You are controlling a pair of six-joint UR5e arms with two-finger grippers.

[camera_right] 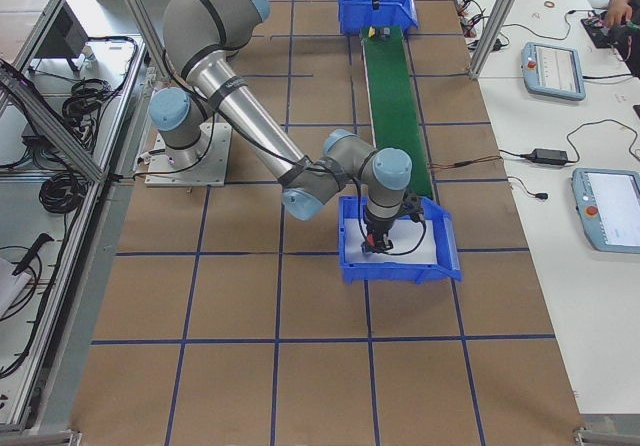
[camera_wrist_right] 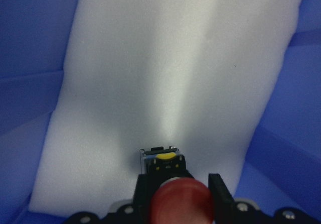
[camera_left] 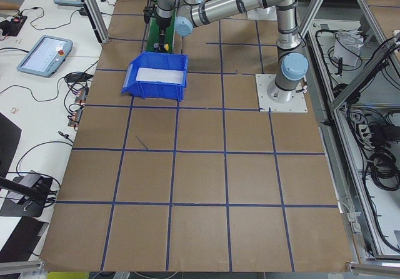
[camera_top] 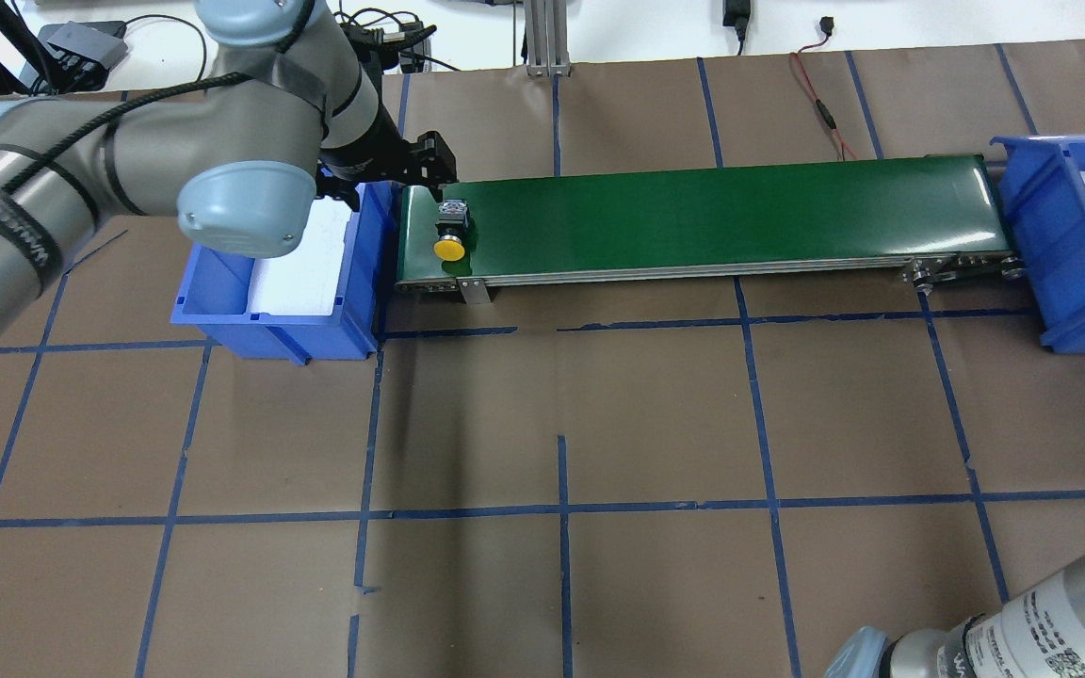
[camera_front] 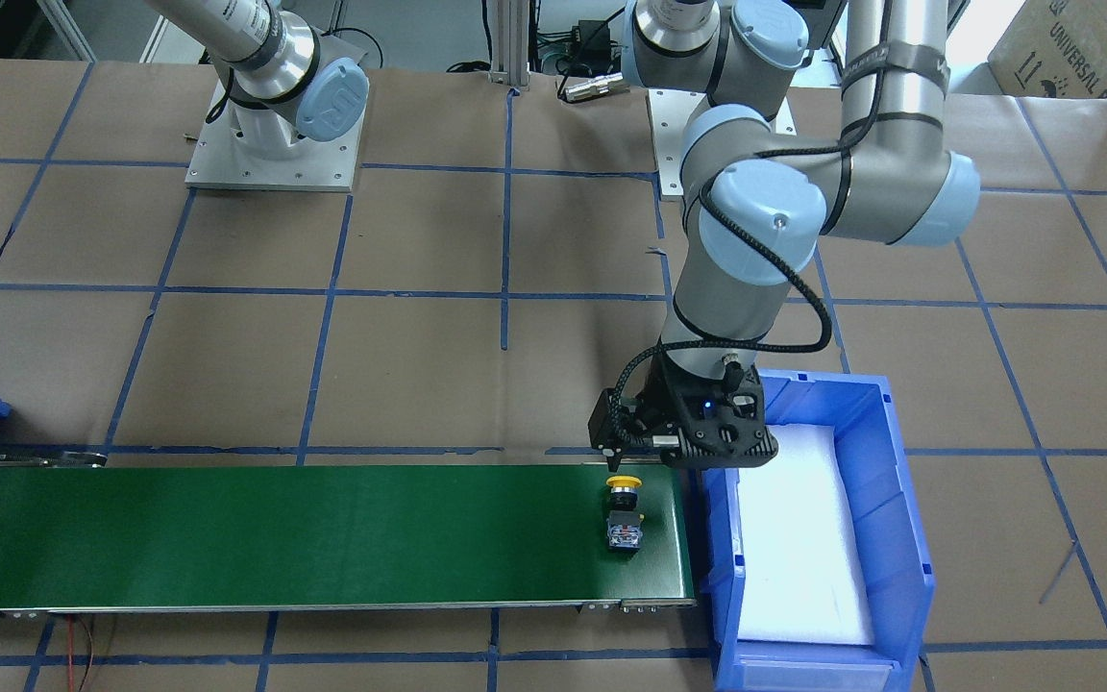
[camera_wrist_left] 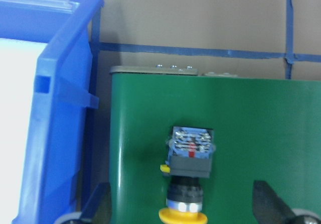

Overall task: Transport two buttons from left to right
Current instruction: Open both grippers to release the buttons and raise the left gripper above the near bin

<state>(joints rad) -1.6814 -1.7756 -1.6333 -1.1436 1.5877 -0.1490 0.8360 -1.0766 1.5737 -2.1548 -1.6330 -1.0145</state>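
Red button (camera_wrist_right: pixel 180 202) being released by right pincer (camera_wrist_right: pixel 179 183).

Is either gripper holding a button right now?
The right gripper is letting go of the red button in the bin. The left gripper is open over the yellow button on the belt, holding nothing.

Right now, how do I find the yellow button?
Find the long green belt. At its end beside the blue bin under the left arm lies the yellow button. It is the only thing on the belt, with a round yellow cap.
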